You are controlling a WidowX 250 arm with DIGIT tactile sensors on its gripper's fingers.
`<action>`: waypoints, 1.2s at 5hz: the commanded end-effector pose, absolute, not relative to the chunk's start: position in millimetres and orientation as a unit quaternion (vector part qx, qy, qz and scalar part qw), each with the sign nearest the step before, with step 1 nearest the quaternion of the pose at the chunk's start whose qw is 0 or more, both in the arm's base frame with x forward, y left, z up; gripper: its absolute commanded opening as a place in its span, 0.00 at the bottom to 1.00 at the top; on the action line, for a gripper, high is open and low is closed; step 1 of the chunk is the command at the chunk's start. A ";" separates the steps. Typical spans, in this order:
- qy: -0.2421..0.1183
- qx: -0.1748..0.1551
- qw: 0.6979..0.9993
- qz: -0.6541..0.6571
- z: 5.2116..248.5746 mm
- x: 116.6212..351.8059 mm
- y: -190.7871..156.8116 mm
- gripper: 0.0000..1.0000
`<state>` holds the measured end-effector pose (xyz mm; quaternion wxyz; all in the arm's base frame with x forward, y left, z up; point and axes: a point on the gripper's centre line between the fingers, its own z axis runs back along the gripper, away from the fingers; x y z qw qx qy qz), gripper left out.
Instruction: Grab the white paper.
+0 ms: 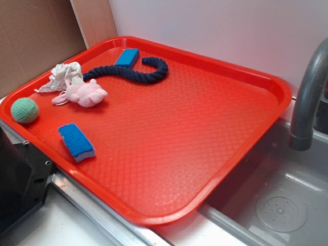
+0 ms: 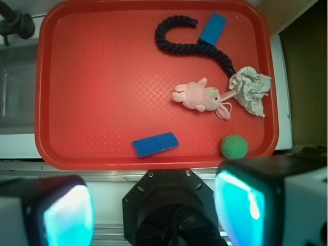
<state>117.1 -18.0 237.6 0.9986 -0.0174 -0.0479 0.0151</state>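
Note:
The white paper [image 1: 64, 76] is a crumpled wad lying near the middle of the left side of the red tray [image 1: 205, 128]. It touches the ear of a pink plush bunny [image 1: 84, 93]. In the wrist view the white paper [image 2: 251, 88] sits at the middle right of the tray [image 2: 102, 92], far from my gripper [image 2: 156, 210]. The gripper hangs high over the robot's black base [image 2: 169, 205], outside the tray's near rim. Its two fingers stand wide apart with nothing between them. The exterior view does not show the gripper.
The tray also holds a dark blue rope [image 2: 189, 47], a blue sponge [image 2: 213, 28] by it, another blue sponge [image 2: 155, 144] near the front rim, the bunny [image 2: 197, 96] and a green ball [image 2: 234, 146]. A grey faucet [image 1: 307, 102] and sink [image 1: 277, 205] lie beside the tray.

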 end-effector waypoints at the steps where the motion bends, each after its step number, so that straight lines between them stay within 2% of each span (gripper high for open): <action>1: -0.048 -0.017 0.999 0.015 237.6 117.1 -18.0 1.00; 2: 0.001 -0.007 0.993 0.118 190.1 138.0 32.0 1.00; 3: -0.013 0.020 0.970 0.241 175.8 161.7 72.7 1.00; 4: -0.036 0.018 0.932 0.360 156.4 170.9 99.3 1.00; 5: -0.135 0.047 0.869 0.474 143.4 171.6 113.7 1.00; 6: -0.169 0.057 0.815 0.551 123.7 179.0 123.8 1.00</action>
